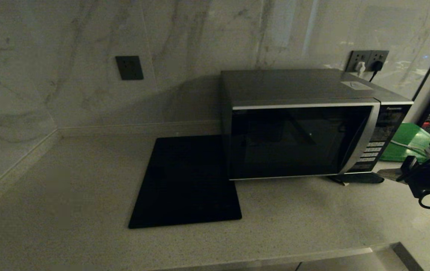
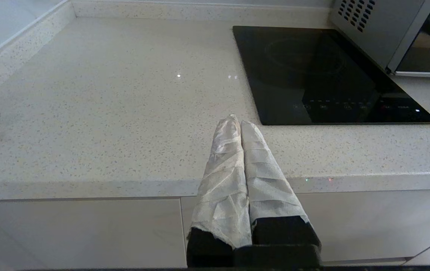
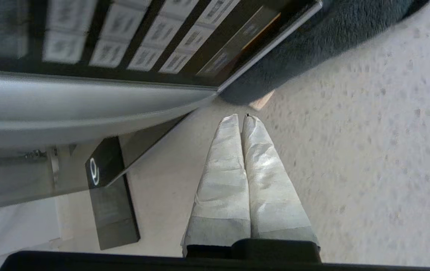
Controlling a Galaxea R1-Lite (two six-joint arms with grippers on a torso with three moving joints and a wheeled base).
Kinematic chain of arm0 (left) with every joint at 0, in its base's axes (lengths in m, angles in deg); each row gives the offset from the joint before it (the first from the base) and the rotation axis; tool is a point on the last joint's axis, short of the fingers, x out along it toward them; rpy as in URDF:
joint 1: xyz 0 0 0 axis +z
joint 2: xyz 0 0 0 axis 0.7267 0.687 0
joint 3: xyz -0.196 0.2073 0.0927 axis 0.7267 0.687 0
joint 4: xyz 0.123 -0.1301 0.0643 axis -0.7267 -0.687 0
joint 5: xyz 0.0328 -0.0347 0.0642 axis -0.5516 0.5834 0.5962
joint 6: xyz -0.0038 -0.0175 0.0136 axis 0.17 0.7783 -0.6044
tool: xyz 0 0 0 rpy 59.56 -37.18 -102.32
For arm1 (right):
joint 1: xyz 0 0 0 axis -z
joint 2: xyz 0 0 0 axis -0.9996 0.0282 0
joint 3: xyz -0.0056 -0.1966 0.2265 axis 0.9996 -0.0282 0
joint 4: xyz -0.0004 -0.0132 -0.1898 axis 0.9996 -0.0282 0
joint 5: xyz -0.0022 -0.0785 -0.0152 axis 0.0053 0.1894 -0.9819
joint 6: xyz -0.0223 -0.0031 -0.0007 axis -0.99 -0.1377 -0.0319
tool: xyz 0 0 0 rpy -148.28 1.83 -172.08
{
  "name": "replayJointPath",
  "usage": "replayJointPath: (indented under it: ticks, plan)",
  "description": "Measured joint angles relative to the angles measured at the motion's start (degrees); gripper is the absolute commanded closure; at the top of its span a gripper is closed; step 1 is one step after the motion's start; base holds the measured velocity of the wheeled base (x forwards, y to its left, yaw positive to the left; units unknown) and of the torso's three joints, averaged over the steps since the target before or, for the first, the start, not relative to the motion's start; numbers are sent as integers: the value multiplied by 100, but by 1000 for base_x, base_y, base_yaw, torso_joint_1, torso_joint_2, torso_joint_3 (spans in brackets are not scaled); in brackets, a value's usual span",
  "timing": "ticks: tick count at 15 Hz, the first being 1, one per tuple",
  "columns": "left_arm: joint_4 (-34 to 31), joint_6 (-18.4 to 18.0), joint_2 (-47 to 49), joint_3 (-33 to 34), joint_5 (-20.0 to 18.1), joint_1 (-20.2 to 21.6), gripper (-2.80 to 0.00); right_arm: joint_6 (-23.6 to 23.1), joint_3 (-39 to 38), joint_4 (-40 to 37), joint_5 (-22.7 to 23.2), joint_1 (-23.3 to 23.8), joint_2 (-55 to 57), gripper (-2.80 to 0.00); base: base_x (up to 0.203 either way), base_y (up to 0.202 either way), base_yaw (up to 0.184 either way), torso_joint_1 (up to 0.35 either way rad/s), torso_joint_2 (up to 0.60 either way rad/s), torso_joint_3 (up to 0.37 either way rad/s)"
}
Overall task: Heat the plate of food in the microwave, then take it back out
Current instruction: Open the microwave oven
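Dark-glass microwave [image 1: 305, 139] – door closed – right gripper [image 3: 240, 118] pinched together, empty, by its button panel [image 1: 374, 145].

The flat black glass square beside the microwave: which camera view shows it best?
The left wrist view: the flat black glass square lies whole there, with its touch marks along the near edge. The head view shows it whole but dark and featureless. The right wrist view does not show it.
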Motion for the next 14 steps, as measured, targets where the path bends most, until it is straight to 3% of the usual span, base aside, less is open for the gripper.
replayJointPath:
  ticks: [14]
  plan:
    - [-2, 0, 0, 0, -3, 0, 0, 56, 1237, -26, 26, -180, 1021, 0, 0, 0, 0, 0, 0, 0]
